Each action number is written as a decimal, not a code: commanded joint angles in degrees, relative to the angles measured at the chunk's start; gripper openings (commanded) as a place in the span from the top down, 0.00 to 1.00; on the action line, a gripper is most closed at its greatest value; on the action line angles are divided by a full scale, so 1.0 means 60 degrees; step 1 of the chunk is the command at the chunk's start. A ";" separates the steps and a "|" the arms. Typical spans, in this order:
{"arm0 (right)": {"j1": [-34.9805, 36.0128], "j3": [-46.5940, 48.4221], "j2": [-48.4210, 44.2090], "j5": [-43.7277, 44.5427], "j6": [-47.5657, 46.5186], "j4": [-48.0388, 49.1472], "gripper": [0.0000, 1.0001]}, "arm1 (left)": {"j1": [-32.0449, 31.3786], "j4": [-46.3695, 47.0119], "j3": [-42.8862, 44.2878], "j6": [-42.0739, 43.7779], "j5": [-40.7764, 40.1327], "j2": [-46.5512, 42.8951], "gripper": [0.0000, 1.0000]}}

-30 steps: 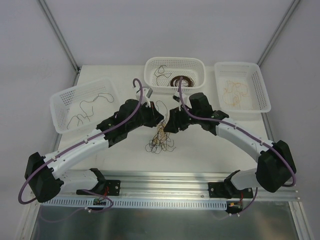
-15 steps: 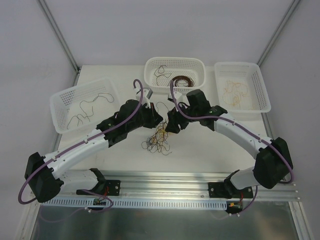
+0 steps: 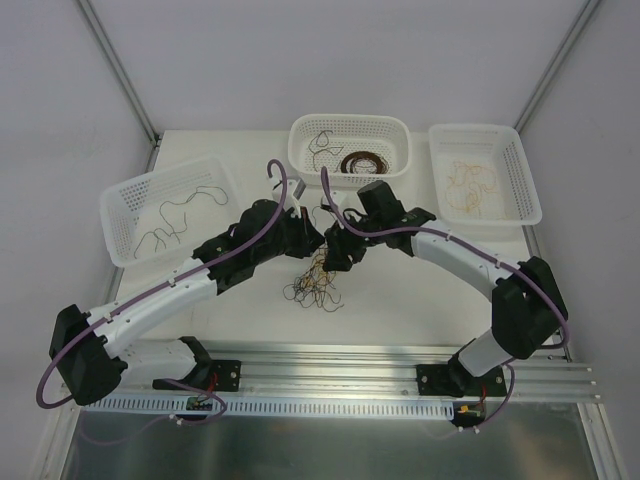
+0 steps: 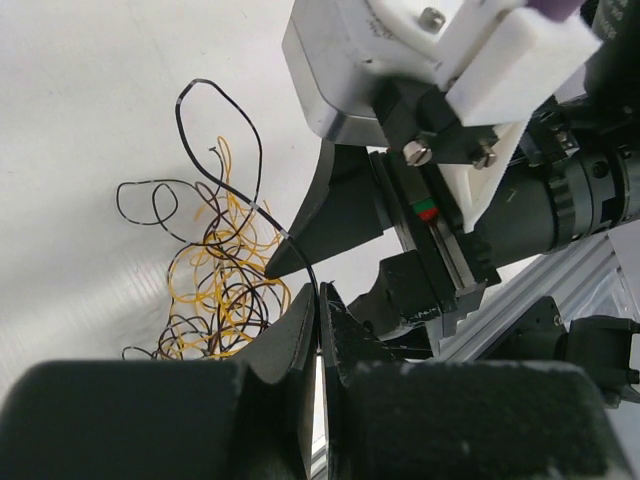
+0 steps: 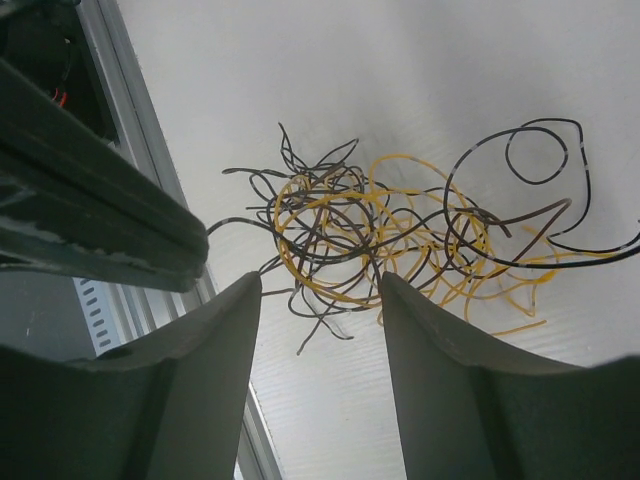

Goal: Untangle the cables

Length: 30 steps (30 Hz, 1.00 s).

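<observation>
A black strand point(image 4: 232, 192) is pinched in the closed left gripper point(image 4: 318, 300), above the clump of cables point(image 5: 340, 235) (yellow and dark, mixed) on the table point(image 3: 400, 300). The right gripper point(image 5: 320, 290) is held open over it; another strand should be grasped next.

2 white arms point(image 3: 150, 300) (black joints point(image 3: 85, 355)), purple hoses point(image 3: 41, 385).

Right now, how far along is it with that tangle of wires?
Done: loose strands already lie in the left basket, middle basket and right basket. In hand: the left gripper is shut on a black strand from the clump; the right gripper hangs open over it. Left: the black, brown and yellow clump, tangled on the table.
</observation>
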 commanded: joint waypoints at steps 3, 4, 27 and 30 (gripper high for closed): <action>0.0069 0.0158 0.0153 -0.0656 -0.0153 0.0487 0.50 | -0.0054 0.0129 0.0273 -0.0147 -0.0051 -0.0386 1.00; 0.0069 0.0129 0.0153 -0.0656 -0.0123 0.0531 0.59 | -0.0054 0.0115 0.0244 -0.0147 -0.0080 -0.0401 1.00; -0.0004 0.1927 -0.2702 -0.0714 -0.0738 -0.3406 0.99 | 0.2420 -0.1028 -0.1778 -0.1114 -0.0637 0.0008 1.00; -0.0310 0.2398 -0.3257 -0.0801 -0.0578 -0.3964 0.99 | 0.2685 -0.1247 -0.1793 -0.1011 -0.0666 0.0359 1.00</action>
